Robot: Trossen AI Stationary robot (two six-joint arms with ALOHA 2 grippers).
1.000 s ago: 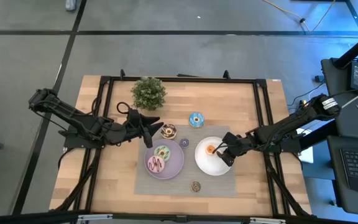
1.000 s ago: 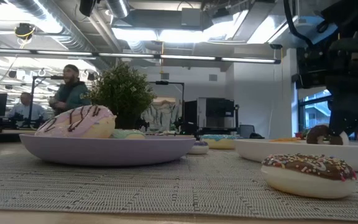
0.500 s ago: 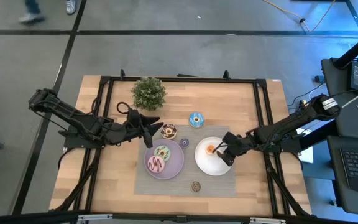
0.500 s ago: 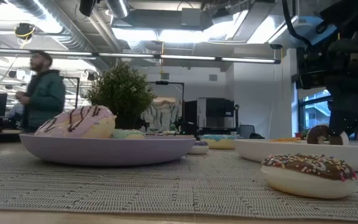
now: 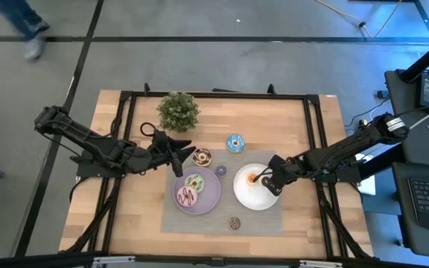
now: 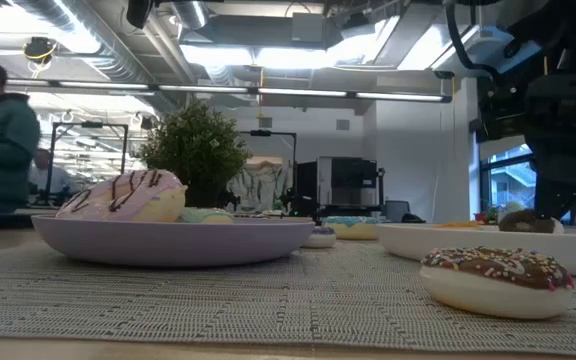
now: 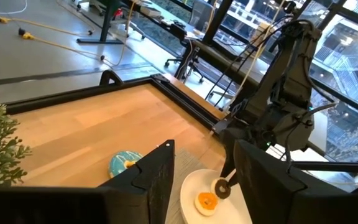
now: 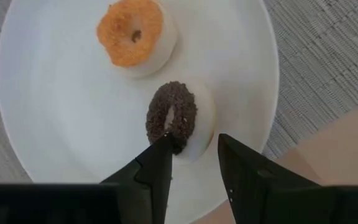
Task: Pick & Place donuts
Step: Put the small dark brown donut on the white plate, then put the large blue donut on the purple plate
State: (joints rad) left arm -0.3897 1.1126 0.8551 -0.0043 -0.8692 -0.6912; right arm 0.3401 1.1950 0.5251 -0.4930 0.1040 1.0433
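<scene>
The tabletop (image 5: 132, 223) carries a grey mat (image 5: 263, 221) at its near edge. On the mat's right half sits a white plate (image 8: 55, 143). The right pincer (image 8: 194, 155) hangs over the plate's right half, released around a dark brown donut (image 8: 174, 118) lying beside an orange donut (image 8: 132, 31). The left pincer (image 7: 204, 165) waits released near the tabletop's middle.

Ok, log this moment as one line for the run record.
left tool: open, beside lilac plate | right tool: open over brown donut | brown donut: on white plate, by orange donut
</scene>
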